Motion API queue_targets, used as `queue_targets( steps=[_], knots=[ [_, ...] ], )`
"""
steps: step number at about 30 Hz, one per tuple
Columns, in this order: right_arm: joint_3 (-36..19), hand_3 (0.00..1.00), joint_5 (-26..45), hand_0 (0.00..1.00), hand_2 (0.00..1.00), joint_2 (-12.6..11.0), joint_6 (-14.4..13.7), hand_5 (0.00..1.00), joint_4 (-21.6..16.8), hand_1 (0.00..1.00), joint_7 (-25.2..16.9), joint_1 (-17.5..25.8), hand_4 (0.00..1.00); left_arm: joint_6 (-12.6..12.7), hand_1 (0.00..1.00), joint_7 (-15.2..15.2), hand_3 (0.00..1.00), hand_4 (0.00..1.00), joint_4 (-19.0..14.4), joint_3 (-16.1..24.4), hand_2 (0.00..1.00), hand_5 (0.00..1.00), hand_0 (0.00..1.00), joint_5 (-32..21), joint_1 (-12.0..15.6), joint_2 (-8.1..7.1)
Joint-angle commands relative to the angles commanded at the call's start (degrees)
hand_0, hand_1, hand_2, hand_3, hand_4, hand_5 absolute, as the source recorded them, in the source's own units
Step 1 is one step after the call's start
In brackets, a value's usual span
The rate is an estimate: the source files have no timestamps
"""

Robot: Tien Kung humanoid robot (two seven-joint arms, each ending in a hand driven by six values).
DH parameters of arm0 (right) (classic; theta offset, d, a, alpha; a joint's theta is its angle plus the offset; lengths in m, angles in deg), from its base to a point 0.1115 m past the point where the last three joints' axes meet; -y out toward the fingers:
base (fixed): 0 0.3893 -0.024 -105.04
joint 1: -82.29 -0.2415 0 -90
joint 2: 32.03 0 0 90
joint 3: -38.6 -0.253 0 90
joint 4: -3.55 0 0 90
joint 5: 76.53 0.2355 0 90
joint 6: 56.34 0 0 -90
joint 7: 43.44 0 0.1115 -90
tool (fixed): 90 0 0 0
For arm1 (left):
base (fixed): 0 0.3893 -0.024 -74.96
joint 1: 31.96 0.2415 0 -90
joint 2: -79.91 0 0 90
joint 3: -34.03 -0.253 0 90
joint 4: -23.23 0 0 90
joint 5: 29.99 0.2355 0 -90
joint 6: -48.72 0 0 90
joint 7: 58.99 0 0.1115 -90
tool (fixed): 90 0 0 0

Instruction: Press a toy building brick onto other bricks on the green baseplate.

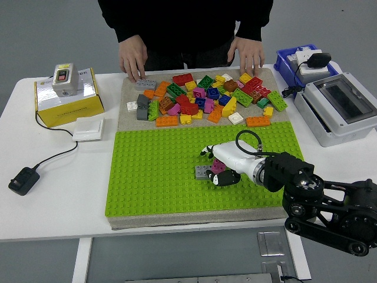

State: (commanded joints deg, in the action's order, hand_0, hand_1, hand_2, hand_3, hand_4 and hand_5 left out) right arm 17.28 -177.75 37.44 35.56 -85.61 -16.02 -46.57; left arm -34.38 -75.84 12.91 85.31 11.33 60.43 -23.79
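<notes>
Head view: right hand (221,167) (fingers curled) grips magenta brick (218,167) on grey brick (203,171)

A white table (53,194) fills most of the view, its near edge running across the bottom. Beyond its far edge the backdrop is a plain grey surface, evenly lit with no hard shadows. Below the near edge a grey floor shows, along with part of a pale frame and a small metal plate (272,243). A person in a dark top (185,20) stands at the far side. On the table's left lies a black cable (50,154) ending in a black plug adapter (23,180).
</notes>
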Motion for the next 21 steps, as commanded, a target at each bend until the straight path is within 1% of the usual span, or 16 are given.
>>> queue_targets(
  steps=[2,5,8,12,14,17,18,21],
  knots=[
    [-1.44,0.849,2.37,0.043,0.773,-0.42,-0.67,0.34,-1.27,0.169,-0.99,0.35,0.511,0.01,0.642,0.02,0.686,0.356,0.0,-0.04,0.588,0.552,0.651,0.01,-0.02,0.04],
    [-3.98,0.849,3.4,0.043,0.773,-1.54,-1.44,0.34,-3.36,0.169,-1.32,1.0,0.511,0.02,0.642,0.06,0.686,0.356,0.0,-0.08,0.588,0.552,0.651,-0.03,-0.02,0.08],
    [-7.45,0.851,2.61,0.042,0.773,-3.96,-1.61,0.345,-5.88,0.17,-0.49,2.05,0.521,0.06,0.642,0.08,0.686,0.348,0.0,-0.02,0.585,0.553,0.65,-0.01,0.04,0.09],
    [-11.06,0.85,2.33,0.041,0.769,-7.86,-0.66,0.353,-7.86,0.169,0.92,3.74,0.525,0.07,0.641,0.11,0.683,0.344,0.0,0.03,0.584,0.554,0.65,-0.1,0.16,0.11],
    [-11.41,0.85,2.82,0.041,0.769,-9.52,-0.12,0.353,-8.31,0.169,1.38,4.72,0.525,0.08,0.641,0.13,0.683,0.344,0.0,0.08,0.584,0.554,0.65,-0.11,0.17,0.13],
    [-11.18,0.85,4.05,0.041,0.769,-10.77,0.22,0.353,-8.88,0.169,1.44,5.95,0.525,0.08,0.641,0.15,0.683,0.344,0.0,0.06,0.584,0.554,0.65,-0.1,0.17,0.16],
    [-11.11,0.829,4.52,0.04,0.761,-11.02,0.26,0.443,-9.16,0.166,1.37,6.35,0.557,0.07,0.639,0.16,0.68,0.341,0.0,0.04,0.583,0.553,0.649,-0.11,0.17,0.17],
    [-10.98,0.829,6.23,0.04,0.761,-11.51,0.11,0.443,-10.11,0.166,0.92,7.39,0.557,0.06,0.639,0.17,0.68,0.341,0.0,0.01,0.583,0.553,0.649,-0.03,0.2,0.19]
  ],
)
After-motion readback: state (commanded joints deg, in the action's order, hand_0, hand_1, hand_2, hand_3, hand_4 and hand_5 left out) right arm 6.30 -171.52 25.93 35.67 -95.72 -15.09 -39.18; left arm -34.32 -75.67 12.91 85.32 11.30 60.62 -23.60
